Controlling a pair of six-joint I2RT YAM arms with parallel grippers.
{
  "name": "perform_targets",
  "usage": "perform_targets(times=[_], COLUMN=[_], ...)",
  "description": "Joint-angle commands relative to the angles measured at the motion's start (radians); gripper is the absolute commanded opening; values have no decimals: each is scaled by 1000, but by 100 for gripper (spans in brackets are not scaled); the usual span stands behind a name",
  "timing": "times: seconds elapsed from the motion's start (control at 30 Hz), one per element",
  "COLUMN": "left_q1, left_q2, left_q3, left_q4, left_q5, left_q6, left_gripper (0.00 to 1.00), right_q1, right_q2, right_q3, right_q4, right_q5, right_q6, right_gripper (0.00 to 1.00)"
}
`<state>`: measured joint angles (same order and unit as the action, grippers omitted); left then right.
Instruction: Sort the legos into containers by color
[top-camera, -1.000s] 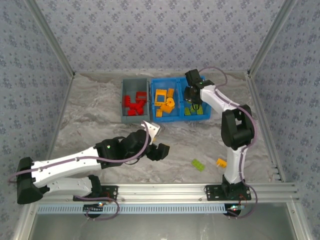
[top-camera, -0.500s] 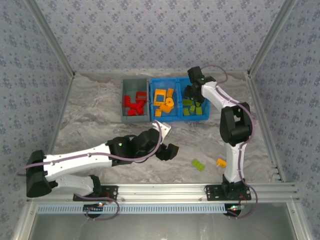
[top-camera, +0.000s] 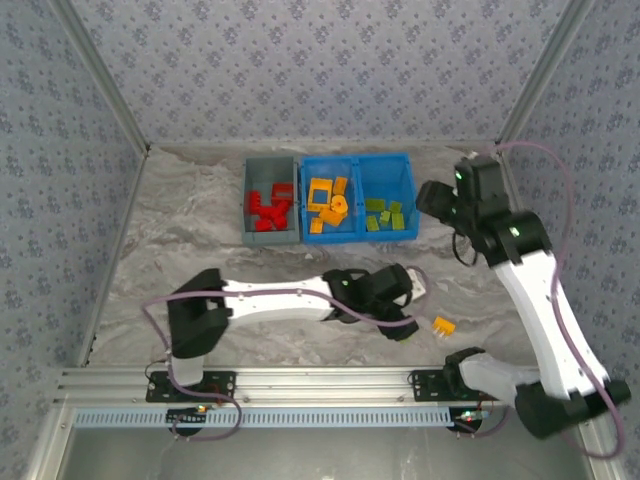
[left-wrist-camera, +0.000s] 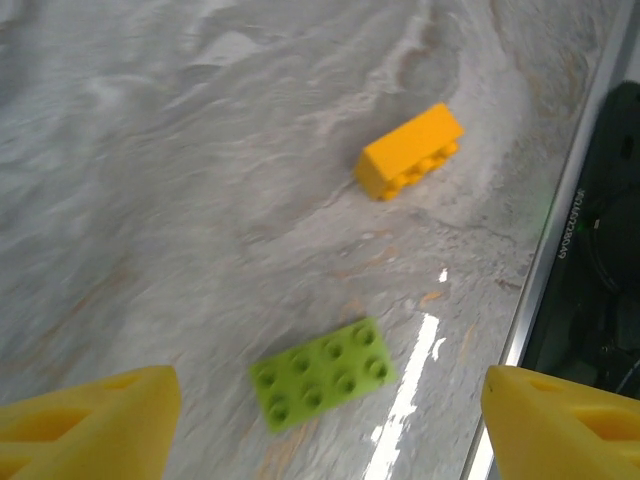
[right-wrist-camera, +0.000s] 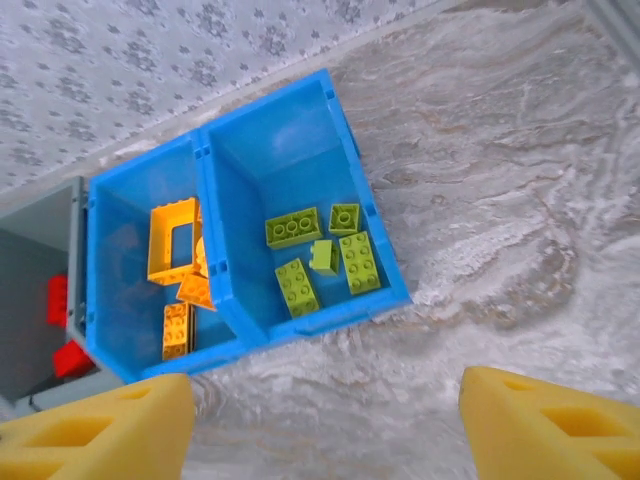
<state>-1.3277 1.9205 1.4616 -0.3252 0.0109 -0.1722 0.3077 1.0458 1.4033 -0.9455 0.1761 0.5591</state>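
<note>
Tabletop (top-camera: 180, 230), marbled gray. Two loose bricks lie on it at the near right.

Bins: at the far centre stand a gray bin (top-camera: 270, 165) on the left and a blue two-part bin (right-wrist-camera: 285, 160) on its right. They are side by side, and any gap between them is too small to make out.
- The gray bin holds the red bricks (top-camera: 268, 210) in a jumbled pile.
- The blue bin's left compartment holds the orange bricks (top-camera: 328, 205), one of them a hollow frame.
- The blue bin's right compartment holds five lime bricks (right-wrist-camera: 320, 255), lying loose and flat near its near end. The far end of its floor is bare.

Loose pieces:
- A flat lime plate (left-wrist-camera: 322, 373) with eight studs lies studs-up.
- An orange brick (left-wrist-camera: 410, 150) lies on its side, apart from the plate and to its right in the top view, close to the near rail.

Left claw (left-wrist-camera: 320, 430): the arm is stretched low across the tabletop to the near right. The claw is wide, with its yellow pads (left-wrist-camera: 90, 420) far apart and nothing between them. It hangs well above the lime plate, which sits between the pads in the wrist view. There is no contact.

Right claw (right-wrist-camera: 320, 430): raised at the far right, just right of the blue bin and looking down on it. The claw is wide and empty, and its pads frame bare tabletop on the near side of the bin.
</note>
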Motion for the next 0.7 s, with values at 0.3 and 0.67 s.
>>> perform_targets(times=[0.3,0.67], left_q1=[-20,6], left_q2=[264,389], left_q3=[149,254], left_q4=[216,215], left_q5=[177,221], left_q6=[378,441], left_gripper=[81,84], right_q1=[-27,-26], right_q2=[-217,-231], right_q3=[15,10], right_q4=[-164,-194], right_q5=[-67,-90], right_q6=[13,61], right_gripper=[78,76])
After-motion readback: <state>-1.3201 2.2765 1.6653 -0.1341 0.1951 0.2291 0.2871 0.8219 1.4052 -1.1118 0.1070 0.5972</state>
